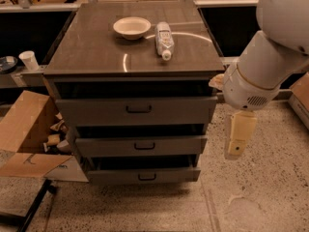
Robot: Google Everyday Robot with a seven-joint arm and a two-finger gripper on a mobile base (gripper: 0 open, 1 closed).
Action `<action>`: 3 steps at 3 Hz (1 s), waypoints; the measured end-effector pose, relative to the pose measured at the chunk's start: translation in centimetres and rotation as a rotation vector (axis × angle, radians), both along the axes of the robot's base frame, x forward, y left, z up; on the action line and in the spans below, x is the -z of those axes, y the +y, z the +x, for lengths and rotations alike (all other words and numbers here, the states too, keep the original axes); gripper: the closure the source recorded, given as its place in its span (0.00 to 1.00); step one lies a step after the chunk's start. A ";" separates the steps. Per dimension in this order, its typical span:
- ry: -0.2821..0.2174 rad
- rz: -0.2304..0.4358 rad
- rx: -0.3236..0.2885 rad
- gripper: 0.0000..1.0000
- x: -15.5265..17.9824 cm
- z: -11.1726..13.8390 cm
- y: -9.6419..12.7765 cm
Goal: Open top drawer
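**Q:** Location of the target?

**A:** Centre of frame. Top drawer [137, 112] directly under the table [91, 57] surface, above the middle drawer [106, 146] and bottom drawer [111, 176]. Recognisable by the tallest, widest front and the small black handle [139, 109] at its middle. Probably shut or nearly so; hard to confirm because of the dark gap above the front.

**Q:** Position and state of the claw?

**A:** Claw [235, 149] at right of frame, hanging below the white arm [263, 69] and pointing down toward the floor. Just off the table's right side, a little above the table top in height, well apart from the handle. Open or closed: cannot tell from this view.

**Q:** Failure modes from here?

**A:**
1. Wrong drawer. Caused by three near-identical handles stacked in one column and a claw starting above them all in height. Lower to the top handle before closing in.
2. Collision. Caused by swinging the bulky arm joint leftward past the table's right front corner. Back away first, then approach the front squarely.
3. Slipped grasp. Caused by a shallow hold on a short, thin bar. Seat fully around the bar before pulling.
4. Jammed or dragged table. Caused by pulling at an angle instead of straight out. Likely side effect: rolling of the bottle [164, 38], lying on its side, or shifting of the bowl [132, 27], both at upper centre.
5. Overtravel. Caused by pulling too fast. Stop short of the end of the slides.
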State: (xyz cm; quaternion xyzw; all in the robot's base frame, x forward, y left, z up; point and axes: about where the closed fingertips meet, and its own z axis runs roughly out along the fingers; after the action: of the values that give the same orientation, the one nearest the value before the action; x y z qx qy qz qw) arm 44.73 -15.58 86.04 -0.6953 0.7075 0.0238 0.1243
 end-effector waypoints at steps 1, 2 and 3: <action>0.000 -0.027 -0.058 0.00 0.4 0.9 2.1; 0.033 -0.032 -0.102 0.00 1.3 1.8 3.9; 0.066 -0.023 -0.124 0.00 2.2 3.0 5.2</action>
State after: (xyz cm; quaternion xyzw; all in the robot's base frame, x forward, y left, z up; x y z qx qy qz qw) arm 47.70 -10.37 83.86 -0.7380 0.6671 0.0462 0.0909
